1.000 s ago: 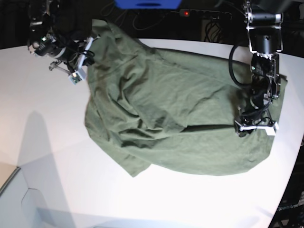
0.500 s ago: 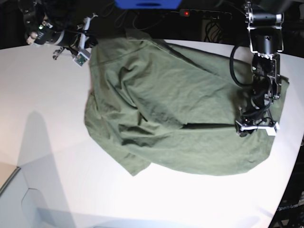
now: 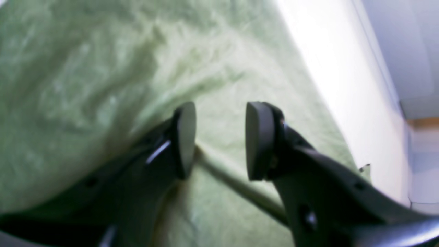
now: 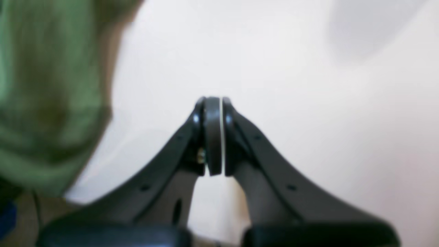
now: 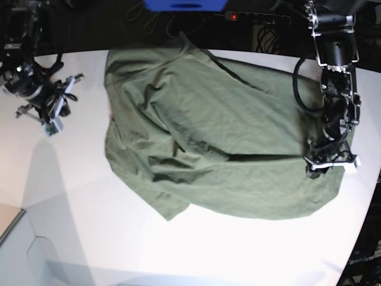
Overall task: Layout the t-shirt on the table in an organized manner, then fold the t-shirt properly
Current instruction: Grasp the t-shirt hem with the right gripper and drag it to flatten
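Note:
The olive-green t-shirt (image 5: 214, 137) lies spread and wrinkled across the white table (image 5: 71, 196), with a fold ridge running across its middle. My left gripper (image 3: 217, 140) is open just above the shirt's cloth (image 3: 85, 85) near its right hem, holding nothing; in the base view it stands at the shirt's right edge (image 5: 331, 167). My right gripper (image 4: 213, 137) is shut and empty over bare table, with the shirt's edge (image 4: 44, 85) to its left; in the base view it is at the far left (image 5: 55, 116), well apart from the shirt.
The table's curved far edge meets a dark background with cables and a power strip (image 5: 256, 16). A blue object (image 5: 184, 5) sits at the top. The table's right edge (image 3: 394, 85) runs close beside the left gripper.
My right gripper has let go of the shirt's top left corner and swung away left and down over bare table. That corner has dropped flat. My left gripper shifted slightly right.

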`<act>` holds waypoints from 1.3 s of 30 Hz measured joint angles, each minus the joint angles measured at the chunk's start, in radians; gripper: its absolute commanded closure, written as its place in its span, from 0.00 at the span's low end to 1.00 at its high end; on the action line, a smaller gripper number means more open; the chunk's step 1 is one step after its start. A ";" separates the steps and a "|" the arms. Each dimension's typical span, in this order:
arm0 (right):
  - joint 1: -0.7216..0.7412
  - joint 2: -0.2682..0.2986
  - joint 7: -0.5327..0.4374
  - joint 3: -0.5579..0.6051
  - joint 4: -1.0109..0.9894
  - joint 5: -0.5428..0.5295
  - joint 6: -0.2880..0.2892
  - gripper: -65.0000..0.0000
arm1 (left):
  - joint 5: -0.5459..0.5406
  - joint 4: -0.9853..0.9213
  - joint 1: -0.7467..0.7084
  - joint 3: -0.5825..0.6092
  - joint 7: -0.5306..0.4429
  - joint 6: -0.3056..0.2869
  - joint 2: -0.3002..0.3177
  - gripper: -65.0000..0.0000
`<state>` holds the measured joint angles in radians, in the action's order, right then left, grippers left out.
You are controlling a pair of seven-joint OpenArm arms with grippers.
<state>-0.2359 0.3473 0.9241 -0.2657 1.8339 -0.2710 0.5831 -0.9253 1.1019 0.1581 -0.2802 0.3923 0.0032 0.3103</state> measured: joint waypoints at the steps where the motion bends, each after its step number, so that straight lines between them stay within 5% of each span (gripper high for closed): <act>1: 0.043 -0.018 0.008 0.020 -0.026 0.006 -0.002 1.00 | 0.000 0.010 -0.007 -0.001 0.000 0.002 0.001 0.63; 6: 0.296 -0.072 -0.009 0.156 -0.228 -0.006 0.003 1.00 | -0.002 0.108 -0.075 0.003 0.012 0.000 -0.012 0.63; 14: 0.462 -0.132 -0.002 0.272 -0.536 0.008 0.000 1.00 | -0.003 0.295 -0.253 0.010 0.016 -0.003 -0.012 0.63; 32: 0.777 -0.109 -0.517 0.274 -1.203 -0.024 0.008 1.00 | 0.002 0.230 -0.336 0.002 -0.017 -0.007 0.000 0.63; 39: 0.873 -0.146 -0.557 0.325 -1.259 0.014 -0.010 1.00 | 0.000 0.273 -0.336 0.051 0.007 0.000 0.000 0.63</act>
<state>0.6369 0.2012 0.3668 0.0597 0.5747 -0.2569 0.5732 -0.9249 1.3750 -0.1776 -0.2287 0.3992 0.0029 0.3103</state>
